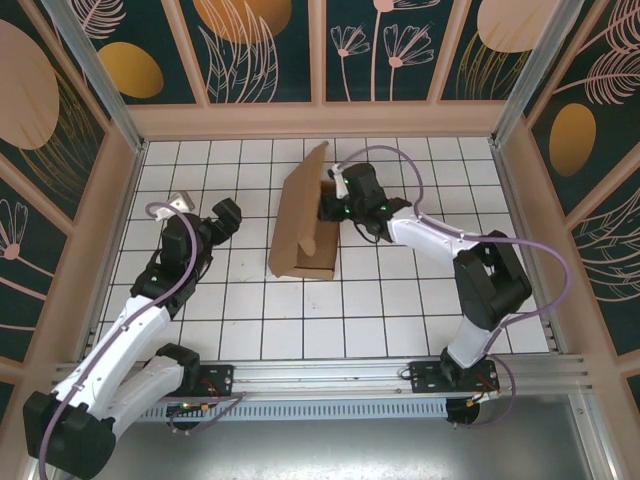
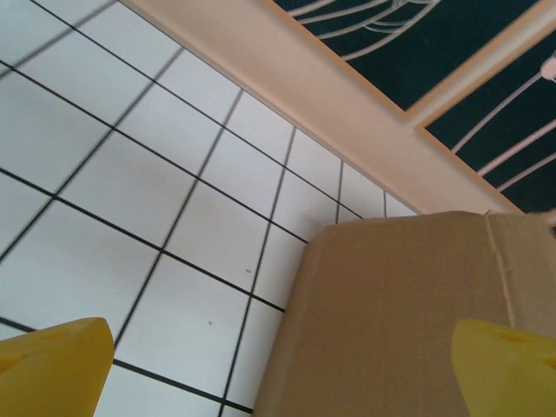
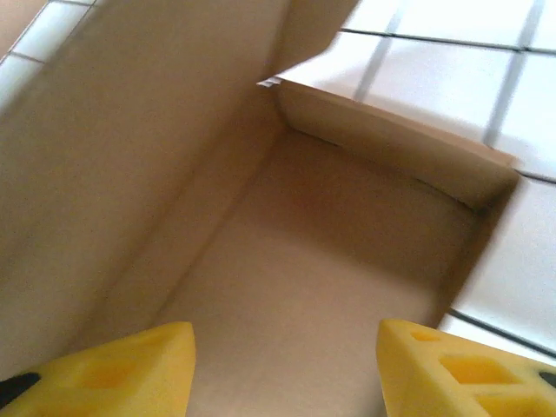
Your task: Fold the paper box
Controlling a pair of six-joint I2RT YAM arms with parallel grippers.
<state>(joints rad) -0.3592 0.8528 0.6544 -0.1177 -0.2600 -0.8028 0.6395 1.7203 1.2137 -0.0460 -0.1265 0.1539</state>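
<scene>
Left tool (image 1: 227,212) sits released beside the paper box (image 1: 303,250), right tool (image 1: 334,192) released over its inside. We'd push the tall flap (image 1: 300,195) along its crease, slowly.

The paper box (image 1: 300,228) in the middle of the table (image 1: 400,310), a gripper to each side
We see its tall panel raised along the left, the open tray to the right of it. The left gripper (image 1: 226,214) sits left of the box, apart from it. The right gripper (image 1: 334,192) is at the box's far right corner, over the tray, and from its wrist we look into the tray
</scene>
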